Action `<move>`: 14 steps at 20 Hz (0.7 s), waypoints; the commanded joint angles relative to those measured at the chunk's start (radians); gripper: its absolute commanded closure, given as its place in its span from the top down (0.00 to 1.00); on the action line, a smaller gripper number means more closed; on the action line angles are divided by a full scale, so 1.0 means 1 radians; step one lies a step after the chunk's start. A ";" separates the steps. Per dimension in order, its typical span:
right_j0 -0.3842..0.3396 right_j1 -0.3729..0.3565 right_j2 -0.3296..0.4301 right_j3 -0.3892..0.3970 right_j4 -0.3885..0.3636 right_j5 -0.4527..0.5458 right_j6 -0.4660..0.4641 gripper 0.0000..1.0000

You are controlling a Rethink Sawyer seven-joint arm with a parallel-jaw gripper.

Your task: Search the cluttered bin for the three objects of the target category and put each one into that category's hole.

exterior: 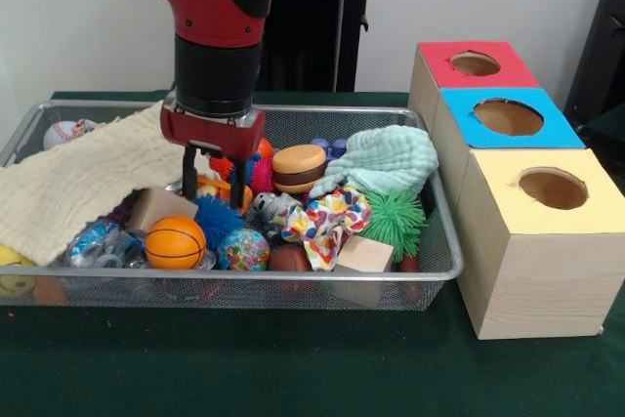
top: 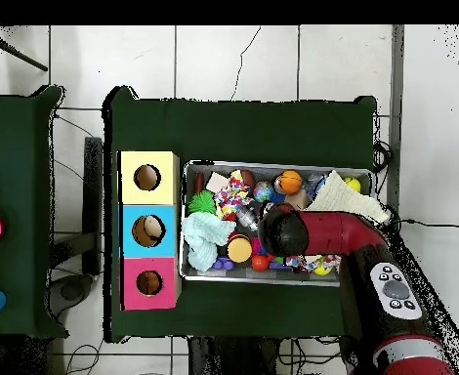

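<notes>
The gripper is down in the wire bin, fingers spread open around the clutter behind the little basketball, not holding anything yet. Blue box looks like it's got something in its hole already, so I'd guess there's more sorting left.

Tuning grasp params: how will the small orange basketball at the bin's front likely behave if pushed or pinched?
The orange basketball is round, so it will probably roll into the neighbouring toys when nudged. Its smooth-looking surface may slip from a pinch. It looks small and likely light, sitting atop clutter in the wire bin.
</notes>
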 commanded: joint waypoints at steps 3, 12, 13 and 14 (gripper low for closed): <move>0.024 0.059 -0.045 0.055 -0.063 -0.032 0.035 1.00; 0.044 0.151 -0.100 0.011 -0.089 -0.062 0.041 1.00; 0.043 0.161 -0.101 0.007 -0.092 -0.066 0.038 1.00; 0.042 0.167 -0.102 0.005 -0.093 -0.070 0.037 1.00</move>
